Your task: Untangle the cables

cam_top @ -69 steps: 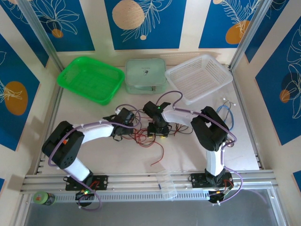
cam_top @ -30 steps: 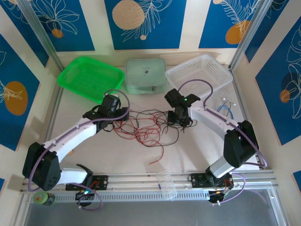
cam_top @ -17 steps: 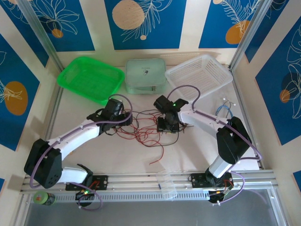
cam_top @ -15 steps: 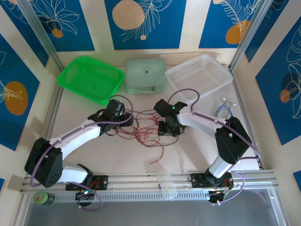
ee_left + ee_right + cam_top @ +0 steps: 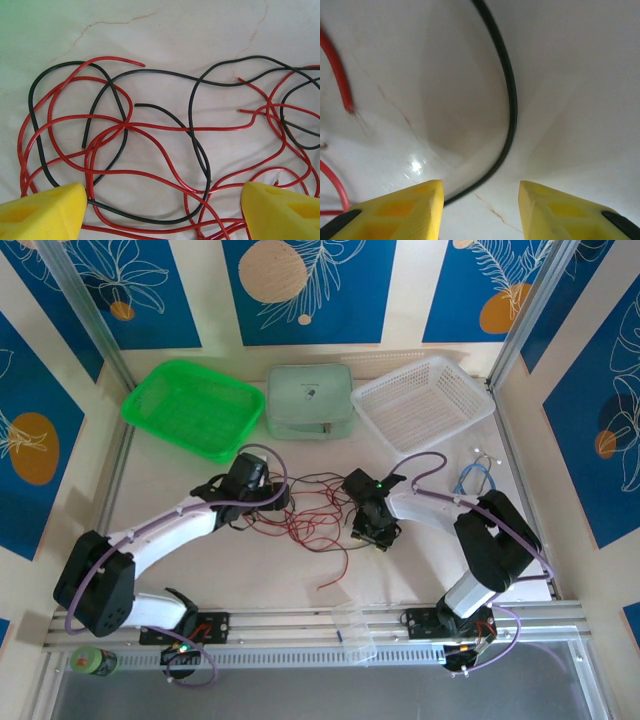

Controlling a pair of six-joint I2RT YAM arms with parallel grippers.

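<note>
Between two sets of parted jaws, a tangle is kept within reach.
Under and between the wide-open jaws of the left gripper (image 5: pixel 160 212), the thin red and black curly cables (image 5: pixel 150 127) are spread on the white marbled tabletop (image 5: pixel 200 25), probably so that a strand can be straddled. Just ahead of the right gripper (image 5: pixel 480 202), set low with jaws partly open and nothing gripped, one black strand (image 5: pixel 512 105) curves toward the gap.

One green tray (image 5: pixel 192 407) at eleven o'clock, one pale lidded box (image 5: pixel 309 399), one white basket (image 5: pixel 421 403) and one clear cup (image 5: pixel 357 632) are counted; the cables (image 5: pixel 126 122) cannot be numbered
</note>
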